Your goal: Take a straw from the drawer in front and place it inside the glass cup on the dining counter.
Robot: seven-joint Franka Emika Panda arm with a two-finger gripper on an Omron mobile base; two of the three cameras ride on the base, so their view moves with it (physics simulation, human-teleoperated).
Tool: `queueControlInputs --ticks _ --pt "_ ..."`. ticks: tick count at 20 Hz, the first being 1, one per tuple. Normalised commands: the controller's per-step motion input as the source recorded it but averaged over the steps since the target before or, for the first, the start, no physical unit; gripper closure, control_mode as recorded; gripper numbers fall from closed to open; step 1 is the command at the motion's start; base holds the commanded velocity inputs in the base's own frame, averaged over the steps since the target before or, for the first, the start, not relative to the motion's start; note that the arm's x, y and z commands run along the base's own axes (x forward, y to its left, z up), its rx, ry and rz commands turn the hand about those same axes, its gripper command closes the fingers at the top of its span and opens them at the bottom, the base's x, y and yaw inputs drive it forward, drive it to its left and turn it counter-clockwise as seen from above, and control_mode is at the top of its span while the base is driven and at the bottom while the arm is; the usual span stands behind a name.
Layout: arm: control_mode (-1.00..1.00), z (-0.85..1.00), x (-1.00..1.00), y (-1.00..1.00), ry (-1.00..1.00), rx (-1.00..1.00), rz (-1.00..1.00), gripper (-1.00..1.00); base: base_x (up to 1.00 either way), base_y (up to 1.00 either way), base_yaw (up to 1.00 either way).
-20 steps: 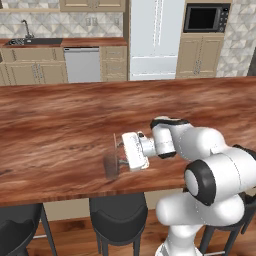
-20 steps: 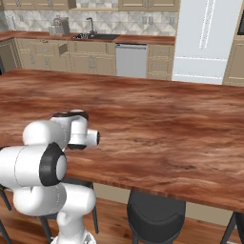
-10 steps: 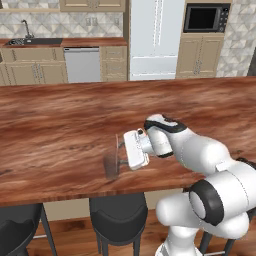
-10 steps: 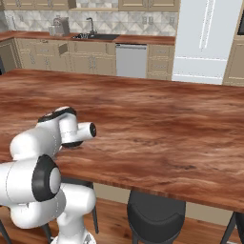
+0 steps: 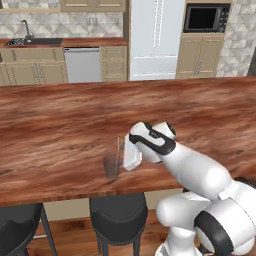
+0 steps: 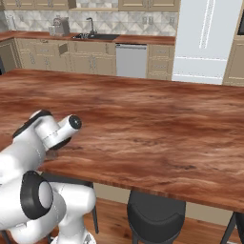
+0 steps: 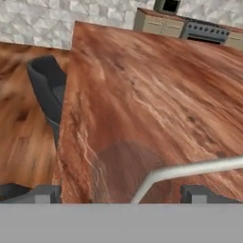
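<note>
Now that the gripper (image 7: 121, 192) has opened its jaws wide around the straw (image 5: 119, 152), which stands in the glass cup (image 5: 111, 166) near the dining counter's (image 5: 60, 125) front edge, the placing looks done.

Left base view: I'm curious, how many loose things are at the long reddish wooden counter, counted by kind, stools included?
Translucent grey-brown glass cup: 1
Thin pale bent straw: 1
Dark round stools: 2
Total: 4
</note>
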Motion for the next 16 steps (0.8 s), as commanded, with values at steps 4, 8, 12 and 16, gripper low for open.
queueControlInputs --ticks 4,8,12,16 --pt "-1.0 0.0 0.0 -0.08 0.18 -0.22 -0.18 -1.0 0.0 0.0 0.0" --pt "-1.0 0.0 0.0 -0.1 0.23 -0.18 -0.16 -1.0 0.0 0.0 0.0" --pt "-1.0 0.01 0.0 -0.21 0.23 -0.16 -0.17 -1.0 0.0 0.0 0.0" --pt "-1.0 0.16 -0.14 -0.31 0.26 -0.11 -0.17 -1.0 0.0 0.0 0.0"
